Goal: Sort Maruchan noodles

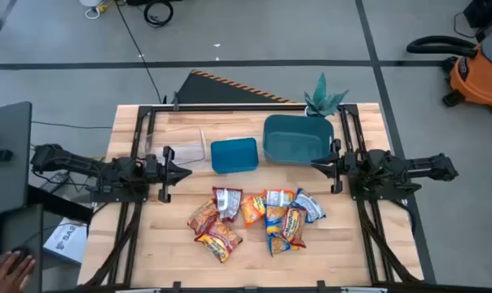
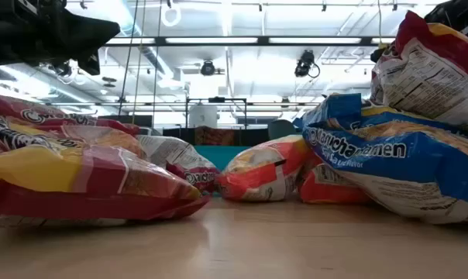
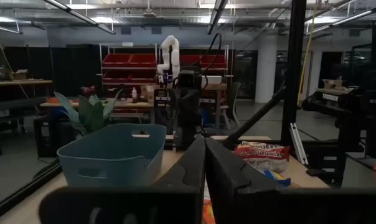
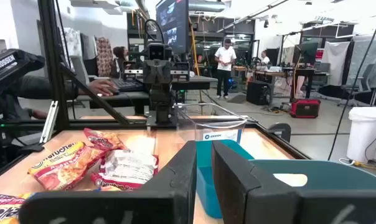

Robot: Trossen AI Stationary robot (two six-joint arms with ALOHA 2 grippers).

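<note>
Both arms are waiting at the table's sides, leaving the middle free. The left gripper (image 1: 183, 172) is sitting clenched on nothing; the right gripper (image 1: 318, 165) is resting slightly parted, empty. The Maruchan noodles (image 1: 254, 217) are lying heaped between and ahead of them, unsorted.

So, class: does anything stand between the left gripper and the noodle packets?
Nothing visible does. The left gripper hovers at the table's left side, and bare wood lies between it and the packets. The small teal bin sits behind that path.
</note>
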